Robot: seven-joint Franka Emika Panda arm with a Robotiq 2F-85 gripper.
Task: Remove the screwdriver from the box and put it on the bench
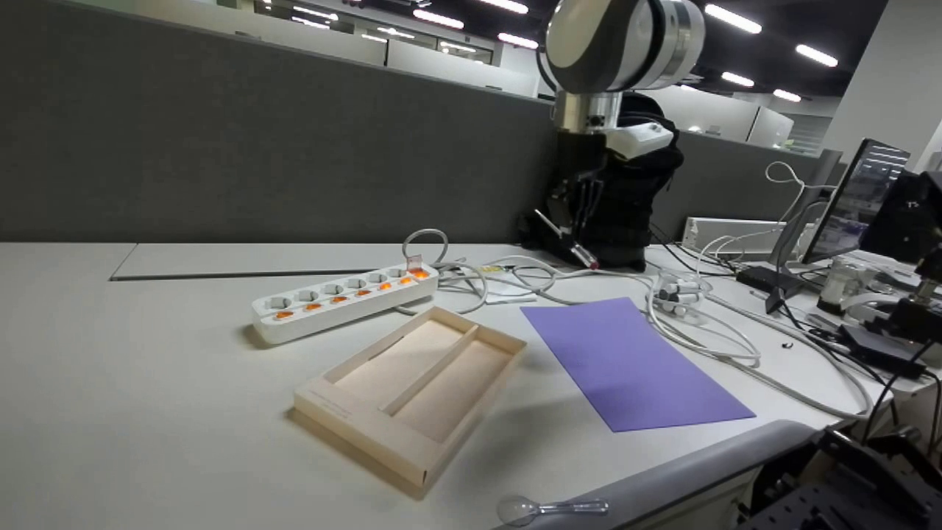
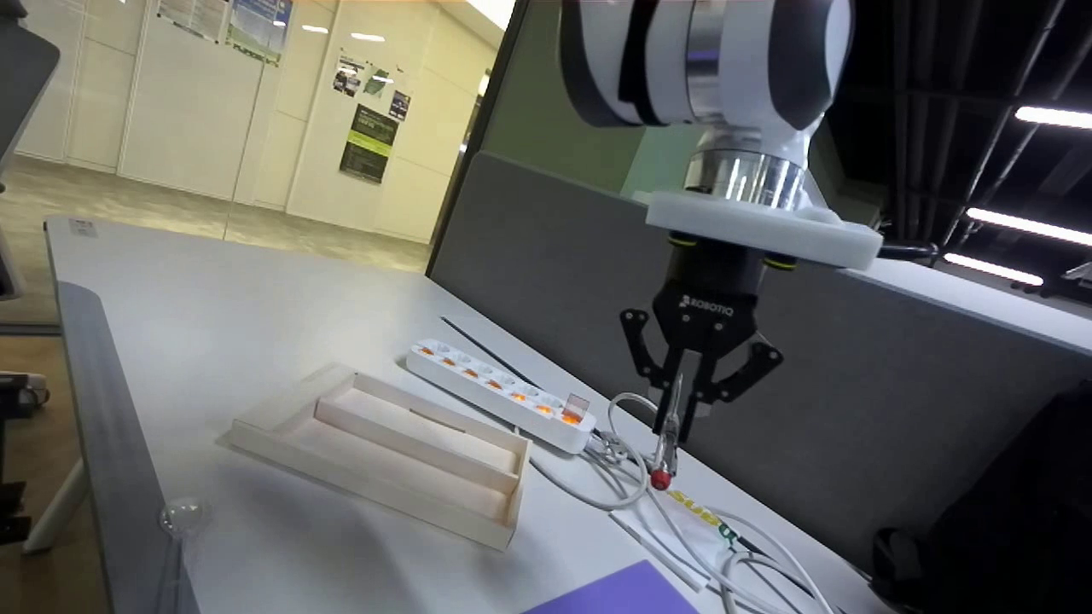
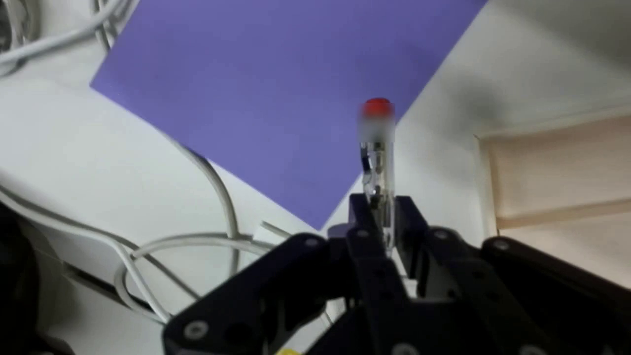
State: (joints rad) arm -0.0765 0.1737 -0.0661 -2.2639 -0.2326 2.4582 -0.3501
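both exterior views: grey partition [image 1: 294, 154] at twelve o'clock, lit ceiling tubes [image 1: 817, 55] around two. exterior view: cream wall [image 2: 188, 111] with posters [image 2: 369, 142], ten o'clock, mottled floor [image 2: 136, 192] below.

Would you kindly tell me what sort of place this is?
Probably an open-plan office: a grey partition runs along the bench, a monitor stands to one side, and strip lights glow overhead.

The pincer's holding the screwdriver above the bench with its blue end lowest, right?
Not quite: the lowest end of the screwdriver is red, not blue, as an exterior view shows. The pincer does hold it above the bench.
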